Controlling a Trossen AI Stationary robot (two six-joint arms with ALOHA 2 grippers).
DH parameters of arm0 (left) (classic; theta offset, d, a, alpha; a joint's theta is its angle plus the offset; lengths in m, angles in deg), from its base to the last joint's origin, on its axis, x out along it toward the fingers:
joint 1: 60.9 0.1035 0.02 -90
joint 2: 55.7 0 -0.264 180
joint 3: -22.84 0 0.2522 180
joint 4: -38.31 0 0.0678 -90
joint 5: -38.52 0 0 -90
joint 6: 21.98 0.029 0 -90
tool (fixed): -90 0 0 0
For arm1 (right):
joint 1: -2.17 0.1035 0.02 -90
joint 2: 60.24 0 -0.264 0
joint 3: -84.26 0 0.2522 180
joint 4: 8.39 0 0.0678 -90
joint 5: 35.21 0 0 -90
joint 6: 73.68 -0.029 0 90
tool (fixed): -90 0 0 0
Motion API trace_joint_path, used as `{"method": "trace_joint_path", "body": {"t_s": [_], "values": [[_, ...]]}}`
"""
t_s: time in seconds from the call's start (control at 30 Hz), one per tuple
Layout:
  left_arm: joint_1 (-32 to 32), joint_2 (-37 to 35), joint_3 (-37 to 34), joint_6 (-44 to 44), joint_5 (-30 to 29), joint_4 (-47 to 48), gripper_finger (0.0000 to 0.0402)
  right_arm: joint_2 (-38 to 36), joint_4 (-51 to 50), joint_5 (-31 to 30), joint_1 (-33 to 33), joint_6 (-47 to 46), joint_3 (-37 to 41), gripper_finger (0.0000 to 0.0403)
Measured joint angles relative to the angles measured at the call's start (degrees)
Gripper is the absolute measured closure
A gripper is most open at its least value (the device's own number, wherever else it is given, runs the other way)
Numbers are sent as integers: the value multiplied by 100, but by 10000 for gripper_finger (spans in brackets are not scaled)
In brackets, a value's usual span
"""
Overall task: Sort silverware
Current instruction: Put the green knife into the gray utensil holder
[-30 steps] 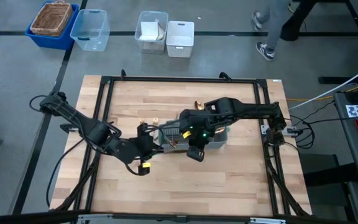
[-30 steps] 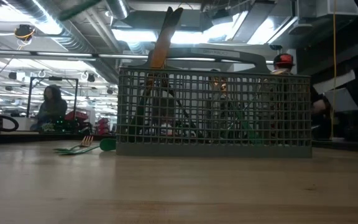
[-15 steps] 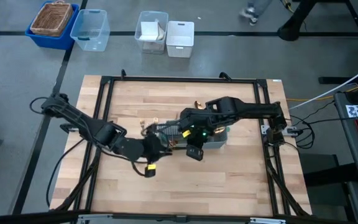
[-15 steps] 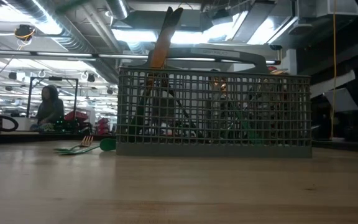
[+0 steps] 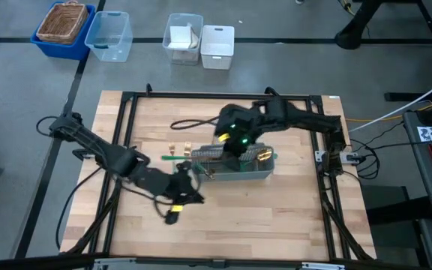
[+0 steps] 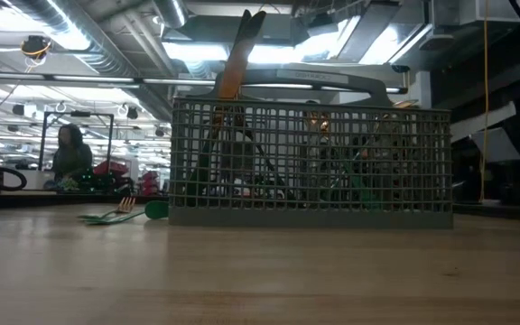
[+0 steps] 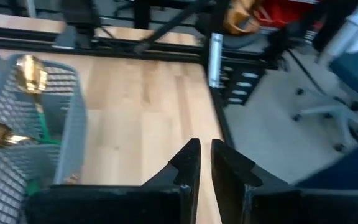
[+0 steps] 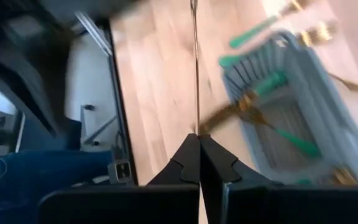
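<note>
The grey mesh caddy (image 5: 240, 173) (image 6: 314, 162) stands mid-table with gold, teal-handled silverware (image 5: 257, 156) (image 7: 30, 81) upright in its compartments. A few more pieces (image 5: 175, 154) (image 6: 116, 215) lie flat on the wood at its left end. My right gripper (image 5: 222, 126) (image 8: 198, 138) hovers over the caddy's far left corner, shut on a thin long piece (image 8: 196, 68). My left gripper (image 5: 195, 193) (image 7: 204, 155) is high beside the caddy's near left corner. Its fingers are almost together, with nothing in the slit between them. My right gripper pinches one end (image 8: 196, 127) of a thin long piece between its two fingertips. The piece runs straight on from the fingers, along their line, and shows edge-on. It is lifted clear of the table and caddy and reaches toward the table's left (image 5: 193, 122). Which kind of piece it is does not show.
A black frame (image 5: 130, 135) runs around the wooden table top. On the floor beyond the far edge are bins (image 5: 201, 41) and a blue crate (image 5: 62, 26). Bare wood lies between the caddy and the near edge (image 5: 238, 225). A person (image 6: 66, 158) sits in the room behind.
My right gripper has moved from the caddy's near side across it toward the far edge and up, and now carries the thin piece out to the left. My left gripper has swung along the caddy's left end toward the near edge and a little rightward.
</note>
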Motion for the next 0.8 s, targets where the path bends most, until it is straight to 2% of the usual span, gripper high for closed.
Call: {"method": "trace_joint_path", "body": {"t_s": [0.1,0.27,0.37,0.57,0.8], "values": [[-307,-233,4,-93,-129,297,373,-220,-487,-21,-15,122,-4,403],[-703,-548,4,-352,-952,627,373,-452,-1365,-89,13,125,-6,403],[-796,-608,4,-358,-1349,734,373,-496,-1369,-283,7,118,-9,403],[-799,-616,4,-473,-1451,784,373,-441,-1369,-214,2,128,52,403],[-799,-616,4,-1164,-1574,1463,373,-446,-1372,-146,2,270,105,403]]}}
